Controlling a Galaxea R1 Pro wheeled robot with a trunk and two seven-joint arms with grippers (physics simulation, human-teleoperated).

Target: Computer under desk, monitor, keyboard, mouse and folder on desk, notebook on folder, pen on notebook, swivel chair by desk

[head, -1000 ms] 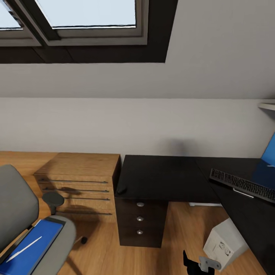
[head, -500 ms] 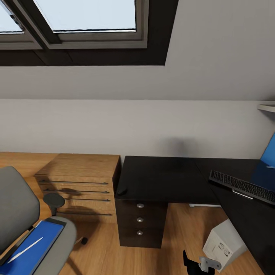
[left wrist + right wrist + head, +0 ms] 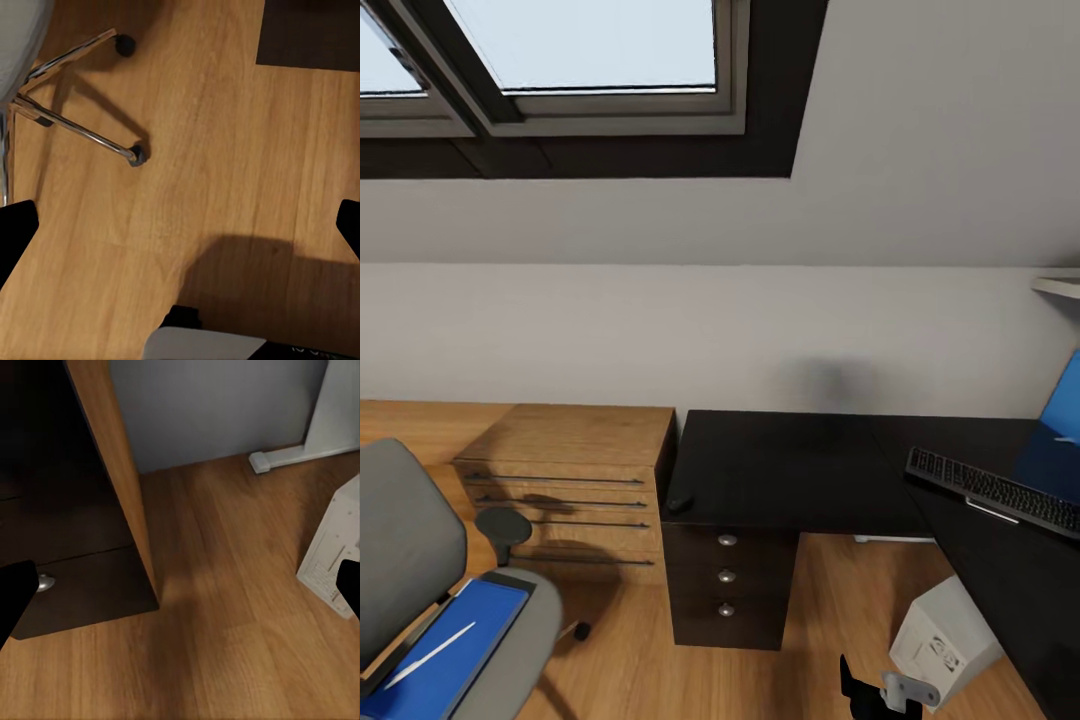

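A wooden floor (image 3: 630, 670) runs beneath one glossy black L-shaped desk (image 3: 790, 470) with three silver-knobbed drawers. One dark slim keyboard (image 3: 992, 490) and one small dark mouse (image 3: 679, 502) lie on it. One light grey computer tower (image 3: 945, 640) stands below. One grey swivel chair (image 3: 405, 560) carries one bright blue folder (image 3: 445, 650). Both the left gripper (image 3: 180, 225) and the right gripper (image 3: 180, 585) are spread wide, holding nothing.

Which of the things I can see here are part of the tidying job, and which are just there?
Part of the job:
desk
keyboard
mouse
computer
swivel chair
folder on the chair seat

Just there:
wooden dresser
skylight window
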